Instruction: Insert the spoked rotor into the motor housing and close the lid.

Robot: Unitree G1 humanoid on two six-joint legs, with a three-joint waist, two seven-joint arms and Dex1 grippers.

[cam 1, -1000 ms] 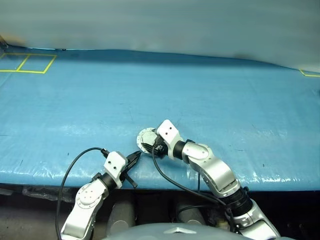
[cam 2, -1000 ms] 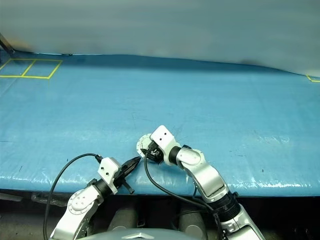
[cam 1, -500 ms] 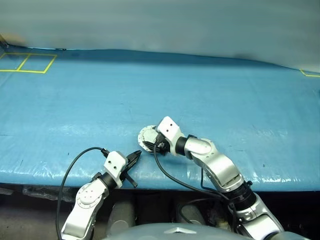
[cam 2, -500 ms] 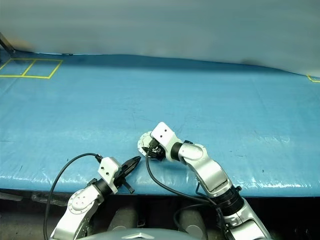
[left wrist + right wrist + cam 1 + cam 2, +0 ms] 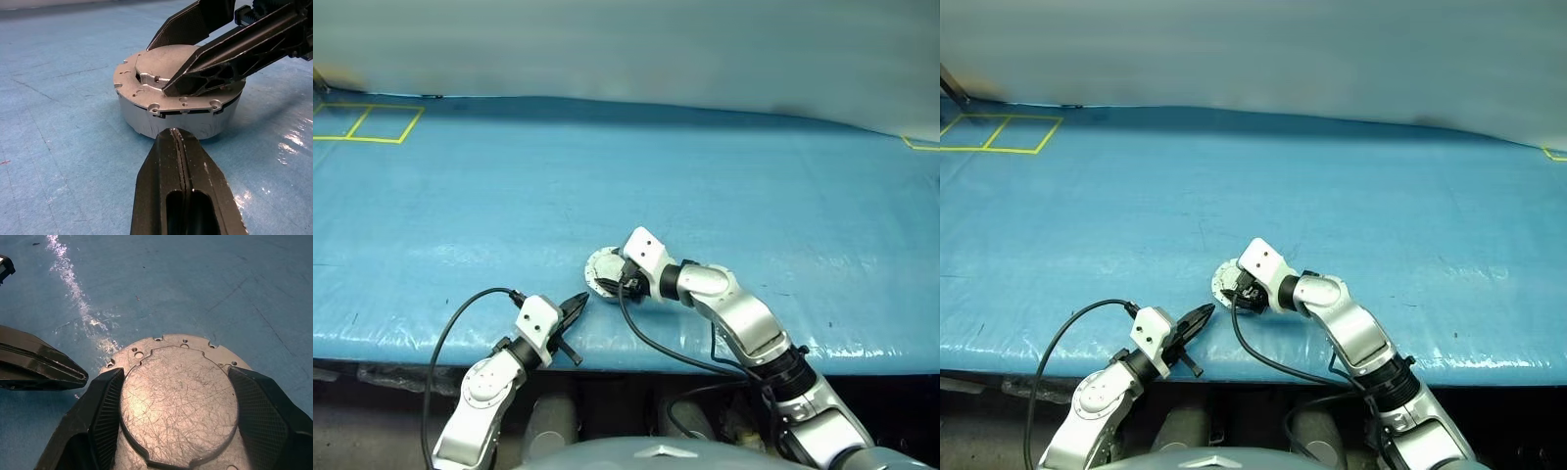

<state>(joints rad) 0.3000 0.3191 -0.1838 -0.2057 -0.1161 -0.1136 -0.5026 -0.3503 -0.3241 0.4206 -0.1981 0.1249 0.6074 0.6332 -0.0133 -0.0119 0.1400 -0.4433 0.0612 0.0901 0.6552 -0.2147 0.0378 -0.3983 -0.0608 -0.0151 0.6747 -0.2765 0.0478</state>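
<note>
Seemingly near the finish of its job, a two-armed robot works at a table (image 5: 460, 196) covered in blue sheeting, with yellow tape squares (image 5: 372, 122) marking the far left corner. On the left, the left gripper (image 5: 576, 309) hangs close to the near edge, its two black fingers pressed tight together and holding nothing, its tip pointing at the round metal part just beyond it. At centre sits the motor housing (image 5: 181, 117), a squat silver cup standing flat on the sheeting, with the lid (image 5: 178, 404) down on top, its plain scratched grey face and raised circle turned upward. The right gripper (image 5: 178, 416) reaches in from the right with its jaws spread wide, one finger on either side of the raised circle and lying over the lid; whether they press or merely straddle it cannot be told. The spoked rotor would be under the lid and, by that reckoning, already inserted. What appears left is to confirm the lid is seated and draw the arms clear.
</note>
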